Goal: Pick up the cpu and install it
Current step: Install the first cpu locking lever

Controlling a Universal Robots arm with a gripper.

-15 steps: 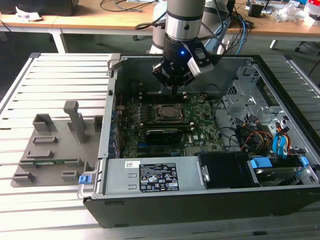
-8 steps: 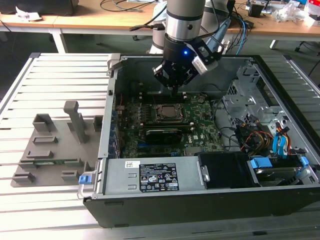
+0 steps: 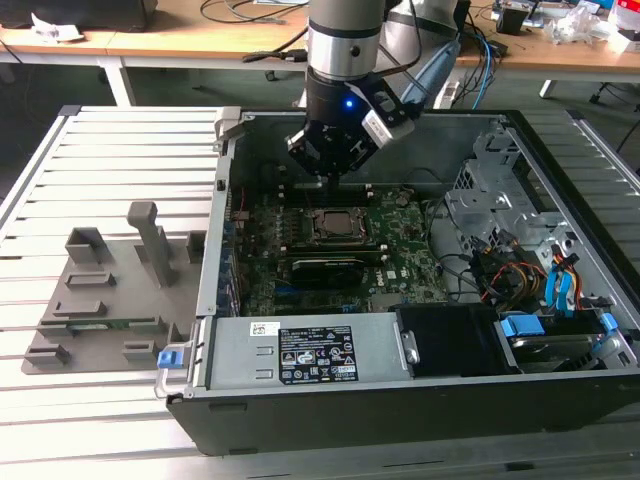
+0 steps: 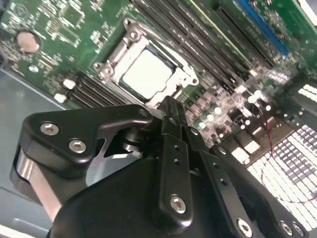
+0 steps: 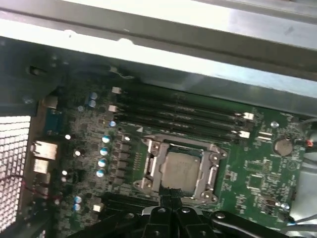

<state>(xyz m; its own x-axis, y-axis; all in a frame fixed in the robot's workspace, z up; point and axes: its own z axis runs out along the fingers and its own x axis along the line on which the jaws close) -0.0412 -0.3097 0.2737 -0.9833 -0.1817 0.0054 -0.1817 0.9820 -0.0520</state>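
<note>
1. Hanging over the open computer case (image 3: 560,160), the gripper (image 3: 331,178) is above the motherboard (image 3: 400,262) in the exterior view, just beyond the socket (image 3: 333,226).
2. Its fingers (image 4: 171,116) look pressed together in the second wrist view, with nothing between them; the tips are above the socket's edge, and I cannot tell whether they touch it.
3. The cpu (image 4: 146,74) lies flat inside the socket frame (image 4: 116,54), its pale metal top facing up; the first wrist view shows it there too (image 5: 179,169), just past the fingertips.
4. Dark memory slots (image 5: 183,116) run alongside the socket, between it and the case wall.
5. A grey fixture tray (image 3: 110,290) with upright posts sits on the slatted table (image 3: 120,150), outside the case on the exterior view's left, well apart from the gripper.
6. Drive cages and coloured cables (image 3: 545,285) fill the case on the exterior view's right.
</note>
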